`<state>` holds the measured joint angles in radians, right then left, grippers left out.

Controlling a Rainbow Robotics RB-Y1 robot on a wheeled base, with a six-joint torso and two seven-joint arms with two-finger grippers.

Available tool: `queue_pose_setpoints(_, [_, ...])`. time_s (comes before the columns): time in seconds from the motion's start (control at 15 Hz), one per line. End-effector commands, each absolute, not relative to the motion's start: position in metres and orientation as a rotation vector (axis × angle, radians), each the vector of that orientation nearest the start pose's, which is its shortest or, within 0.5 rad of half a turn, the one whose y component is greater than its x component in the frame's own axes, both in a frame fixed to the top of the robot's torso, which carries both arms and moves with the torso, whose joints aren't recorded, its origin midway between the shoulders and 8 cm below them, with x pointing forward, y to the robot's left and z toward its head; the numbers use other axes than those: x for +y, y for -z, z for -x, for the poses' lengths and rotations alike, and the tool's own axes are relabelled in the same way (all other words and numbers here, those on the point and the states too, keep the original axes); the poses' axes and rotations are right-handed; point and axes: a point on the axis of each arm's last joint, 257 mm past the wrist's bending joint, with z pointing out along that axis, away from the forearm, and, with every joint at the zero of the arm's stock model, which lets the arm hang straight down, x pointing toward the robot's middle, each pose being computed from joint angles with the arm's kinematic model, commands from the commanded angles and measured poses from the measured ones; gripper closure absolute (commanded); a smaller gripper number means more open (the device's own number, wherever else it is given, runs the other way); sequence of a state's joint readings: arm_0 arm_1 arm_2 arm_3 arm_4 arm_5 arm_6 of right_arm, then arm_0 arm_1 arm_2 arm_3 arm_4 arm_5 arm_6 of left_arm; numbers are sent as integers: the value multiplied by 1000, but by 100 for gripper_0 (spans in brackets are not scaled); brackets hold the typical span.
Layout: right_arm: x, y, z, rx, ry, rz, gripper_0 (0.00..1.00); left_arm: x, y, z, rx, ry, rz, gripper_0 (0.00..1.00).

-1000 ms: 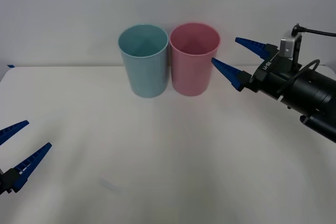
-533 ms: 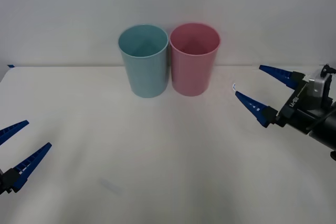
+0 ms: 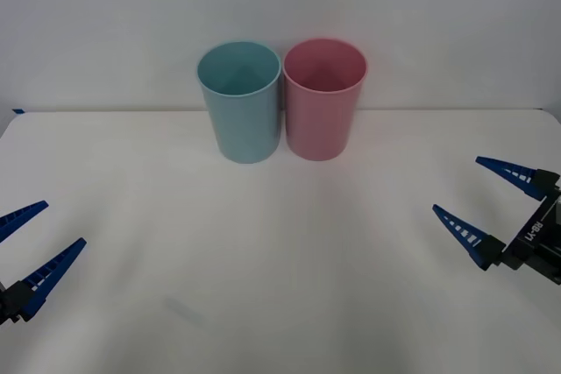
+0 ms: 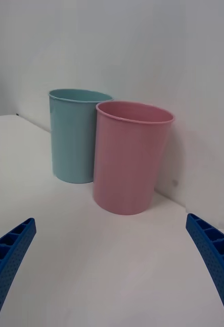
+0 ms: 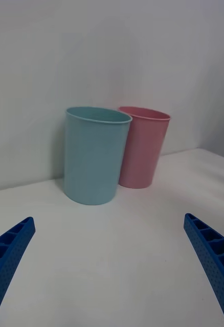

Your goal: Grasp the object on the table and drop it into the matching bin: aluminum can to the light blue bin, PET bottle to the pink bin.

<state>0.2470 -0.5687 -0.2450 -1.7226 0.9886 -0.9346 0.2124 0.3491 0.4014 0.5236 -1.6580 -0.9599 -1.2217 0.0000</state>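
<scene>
The light blue bin (image 3: pixel 240 102) and the pink bin (image 3: pixel 324 102) stand upright side by side at the back of the white table (image 3: pixel 280 243), the pink one to the right. The object, a PET bottle or aluminum can, is out of view. My right gripper (image 3: pixel 456 185) is open and holds nothing, high over the table's right side and well to the right of the pink bin (image 4: pixel 130 158). My left gripper (image 3: pixel 65 222) rests open at the near left, facing the light blue bin (image 5: pixel 94 153).
A plain pale wall rises directly behind the bins. A wide stretch of bare tabletop lies between the two grippers and the bins.
My right gripper has drawn back from beside the pink bin's rim, moving down and to the right toward the table's near right side, still open. The left arm has not moved.
</scene>
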Motion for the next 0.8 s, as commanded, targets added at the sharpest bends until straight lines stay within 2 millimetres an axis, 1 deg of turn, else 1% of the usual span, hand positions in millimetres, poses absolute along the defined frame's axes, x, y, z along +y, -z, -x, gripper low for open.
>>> queue_pose_setpoints(0.07, [-285,175,-382,1424,-394,757,0,330,169,-342,1441,567,-465,0])
queue_pose_setpoints(0.2, [-293,180,-366,1445,-414,751,0,330,169,-342,1441,567,-465,0])
queue_pose_setpoints(0.33, [-300,187,-354,1470,-425,735,0,330,169,-342,1441,567,-465,0])
queue_pose_setpoints(0.4, [-301,189,-351,1474,-430,736,0,330,169,-342,1441,567,-465,0])
queue_pose_setpoints(0.6, [-300,192,-345,1481,-440,745,0,330,169,-342,1441,567,-465,0])
queue_pose_setpoints(0.8, [-301,193,-344,1481,-438,746,0,330,169,-342,1441,567,-465,0])
